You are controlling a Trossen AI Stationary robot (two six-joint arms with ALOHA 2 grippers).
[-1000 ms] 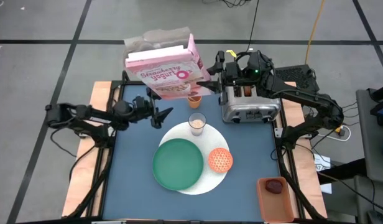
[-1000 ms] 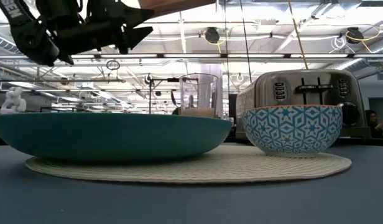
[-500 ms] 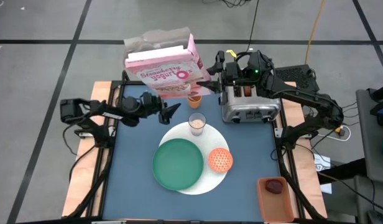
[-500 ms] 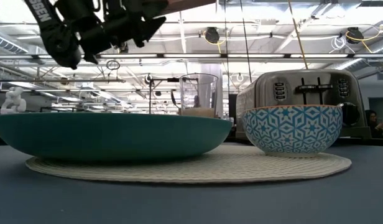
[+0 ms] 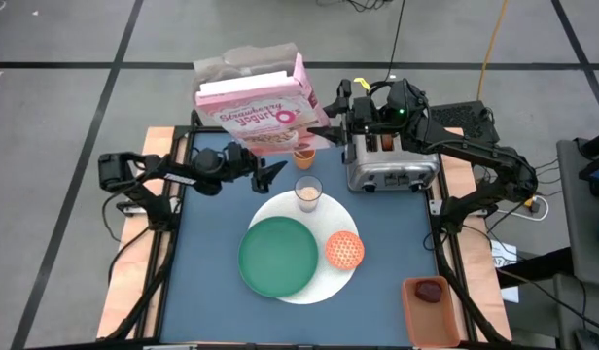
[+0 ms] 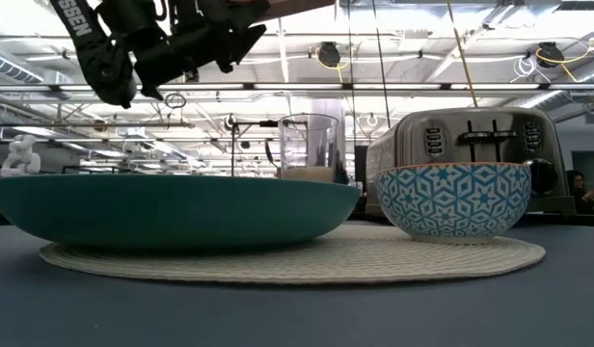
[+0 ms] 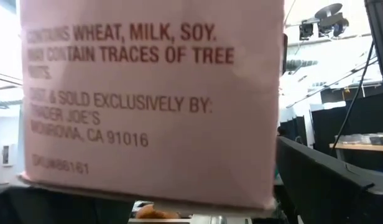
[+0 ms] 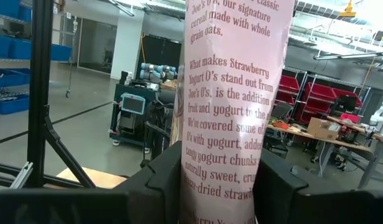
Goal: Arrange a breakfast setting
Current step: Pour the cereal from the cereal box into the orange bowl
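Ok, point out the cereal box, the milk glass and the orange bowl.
cereal box (image 5: 251, 115), high view, on its pink front panel.
milk glass (image 5: 307, 192), high view, on its open top.
orange bowl (image 5: 344, 250), high view, on the middle of its patterned inside.

My counter (image 5: 212, 292) has a dark blue top. On it lies the larger white disc (image 5: 331, 283), the toaster (image 5: 389, 167) stands at the far right, the orange cup (image 5: 303, 156) sits beside it, and a terracotta tray (image 5: 412, 311) rests at the near right corner.
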